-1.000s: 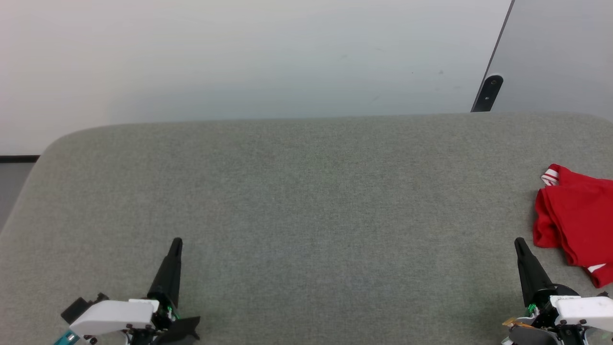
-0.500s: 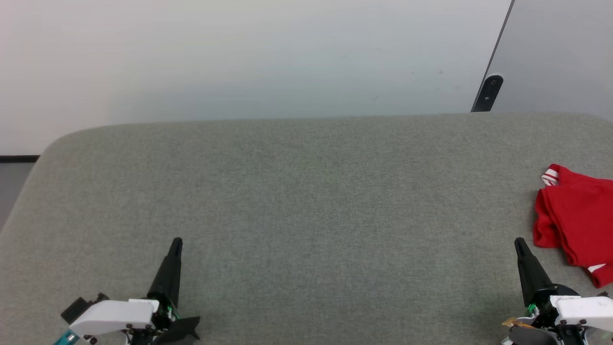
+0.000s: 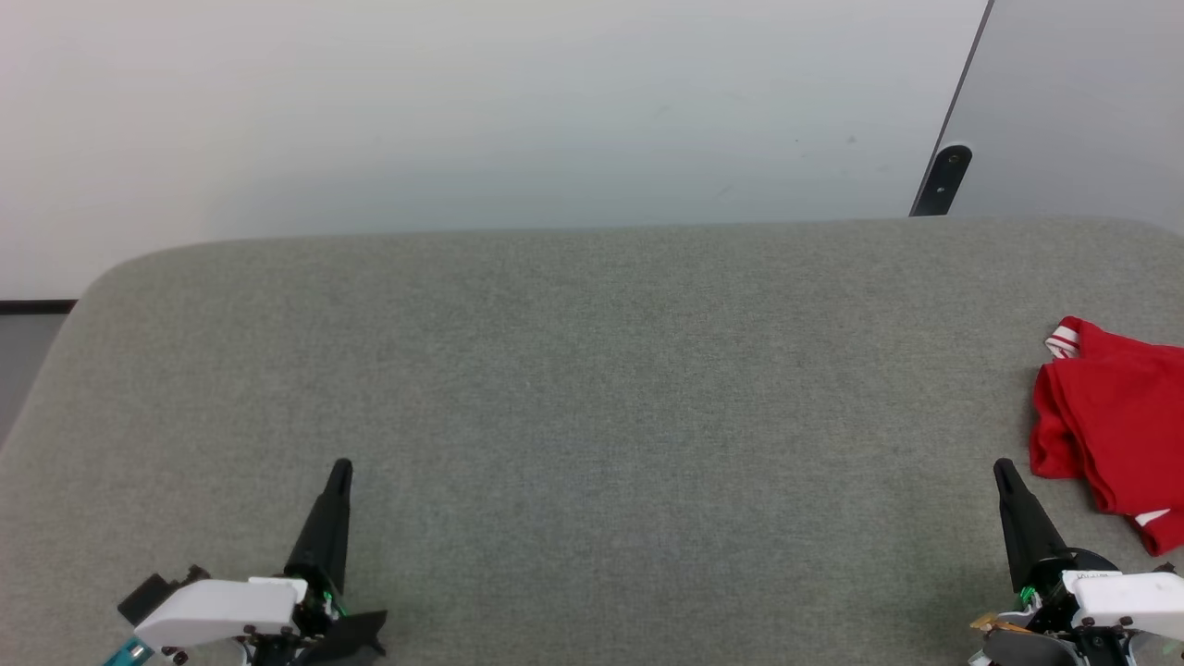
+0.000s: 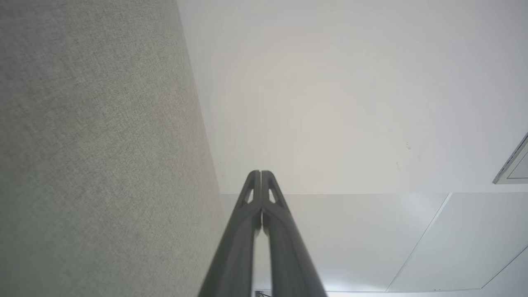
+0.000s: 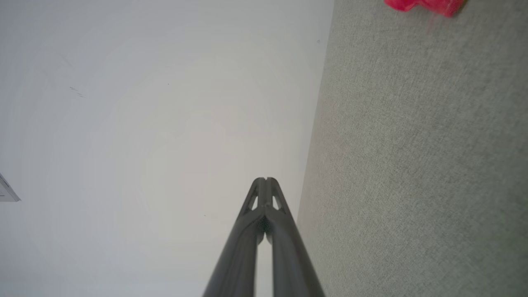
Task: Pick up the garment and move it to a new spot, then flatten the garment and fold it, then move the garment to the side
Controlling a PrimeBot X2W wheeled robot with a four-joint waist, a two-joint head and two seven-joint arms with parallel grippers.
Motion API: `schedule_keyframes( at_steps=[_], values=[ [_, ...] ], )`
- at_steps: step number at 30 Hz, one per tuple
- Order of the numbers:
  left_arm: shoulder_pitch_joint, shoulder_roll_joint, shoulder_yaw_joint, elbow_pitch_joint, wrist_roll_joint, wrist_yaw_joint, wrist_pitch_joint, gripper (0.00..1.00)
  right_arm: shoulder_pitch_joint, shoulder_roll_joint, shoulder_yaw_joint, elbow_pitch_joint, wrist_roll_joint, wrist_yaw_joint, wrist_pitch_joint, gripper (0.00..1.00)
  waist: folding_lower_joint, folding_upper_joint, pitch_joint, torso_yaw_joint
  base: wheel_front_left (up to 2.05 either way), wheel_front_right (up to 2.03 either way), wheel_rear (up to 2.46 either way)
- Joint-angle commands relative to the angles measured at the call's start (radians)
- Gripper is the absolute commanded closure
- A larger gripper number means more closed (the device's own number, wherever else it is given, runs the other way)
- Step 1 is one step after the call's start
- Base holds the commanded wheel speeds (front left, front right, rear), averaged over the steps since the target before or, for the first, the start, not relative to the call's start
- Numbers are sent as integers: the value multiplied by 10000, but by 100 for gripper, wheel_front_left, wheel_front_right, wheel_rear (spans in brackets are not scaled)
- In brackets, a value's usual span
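- Lying folded at the right edge of the head view, the garment (image 3: 1115, 416) rests on the grey fabric-covered surface (image 3: 592, 388). Its red body is folded in layers and partly cut off by the frame.
- A white-and-red striped trim band shows at the garment's upper left corner, and a small white patch shows near its lower edge.
- The right gripper (image 3: 1002, 465) sits at the lower right, its fingers pressed together into one dark point aimed up the view. The tip is near the garment's lower left fold but apart from it, with bare grey fabric between them.
- The left gripper (image 3: 340, 465) sits at the lower left, well apart from the garment, its fingers likewise clenched together on nothing.
- In the left wrist view the two dark fingers meet at their tips. The grey surface runs down the left side, with pale wall to the right.
- In the right wrist view the fingers also meet at their tips and the grey surface runs down the right side. A sliver of the red garment shows at the top edge, well ahead of the fingertips.
- Behind the surface stands a pale wall (image 3: 462, 111).
- At the upper right a grey panel (image 3: 1091, 92) has a dark slanted edge, with a small black fitting (image 3: 945, 176) at its foot, just above the surface's far edge.
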Motion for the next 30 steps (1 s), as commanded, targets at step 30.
schedule_keyframes(
  at_steps=[30],
  values=[
    [-104, -12, 24, 9, -50, -66, 6, 100, -126, 24, -1, 12, 51, -14, -12, 100, 0, -1, 0, 0, 0, 0, 0]
  ],
)
